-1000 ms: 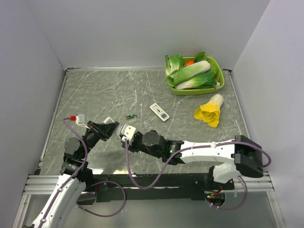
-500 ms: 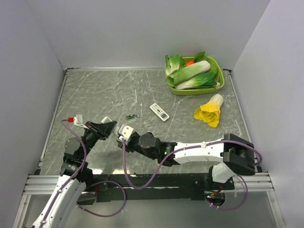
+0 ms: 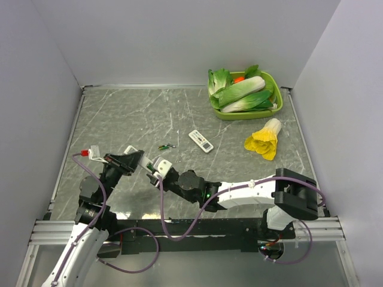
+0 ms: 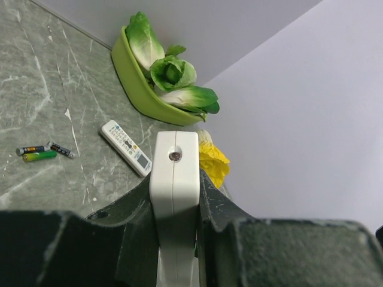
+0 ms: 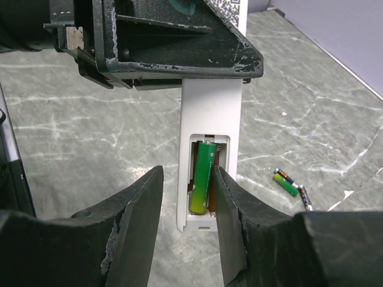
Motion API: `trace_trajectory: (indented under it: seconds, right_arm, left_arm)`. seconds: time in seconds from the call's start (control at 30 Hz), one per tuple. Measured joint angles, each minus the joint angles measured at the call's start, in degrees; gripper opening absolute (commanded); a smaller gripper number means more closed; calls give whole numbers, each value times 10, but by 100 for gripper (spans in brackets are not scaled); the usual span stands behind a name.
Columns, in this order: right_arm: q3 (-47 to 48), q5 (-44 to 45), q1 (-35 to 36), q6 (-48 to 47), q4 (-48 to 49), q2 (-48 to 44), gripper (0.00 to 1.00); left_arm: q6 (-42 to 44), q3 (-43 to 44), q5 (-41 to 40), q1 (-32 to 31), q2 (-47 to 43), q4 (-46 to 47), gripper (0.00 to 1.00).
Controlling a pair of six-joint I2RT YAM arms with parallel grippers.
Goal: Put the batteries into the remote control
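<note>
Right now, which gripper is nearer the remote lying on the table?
Right. The right gripper is left of the remote on the table, toward the near edge; the left gripper is farther left, beyond it.

Robotics laboratory test cell, seen from the arms' side. A marble-patterned table (image 3: 119, 113) is boxed in on three sides by plain pale walls (image 3: 179, 42). Along the table's near edge runs an aluminium rail (image 3: 60, 230) carrying the left arm (image 3: 90, 197) and the right arm (image 3: 251, 191), both trailing loose purple cables (image 3: 160, 203). The vegetables on the table are unrelated props. A green bowl (image 3: 239, 115) of leafy vegetables (image 3: 239, 91) sits at its far right corner, with a yellow-leaved cabbage (image 3: 263, 140) just beside the bowl. A buttoned remote (image 3: 201, 140) and the batteries (image 3: 166, 146) lie near the table's middle. The remote control (image 4: 173, 179) is held above its near left part.
</note>
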Motion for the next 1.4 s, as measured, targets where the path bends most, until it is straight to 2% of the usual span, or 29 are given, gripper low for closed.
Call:
trace_trajectory:
  seconds: [0.53, 0.73, 0.9, 1.4]
  right_arm:
    - [-9, 0, 0, -35, 70, 28, 45]
    - [-9, -5, 0, -45, 83, 31, 53]
    - [-38, -25, 1, -61, 132, 30, 56]
    - [-50, -26, 1, -103, 178, 29, 54]
  left_arm:
    - [4, 0, -15, 0, -12, -9, 3]
    - [12, 0, -19, 0, -22, -13, 4]
    - [24, 0, -24, 0, -36, -17, 4]
    - [46, 0, -25, 0, -45, -21, 4]
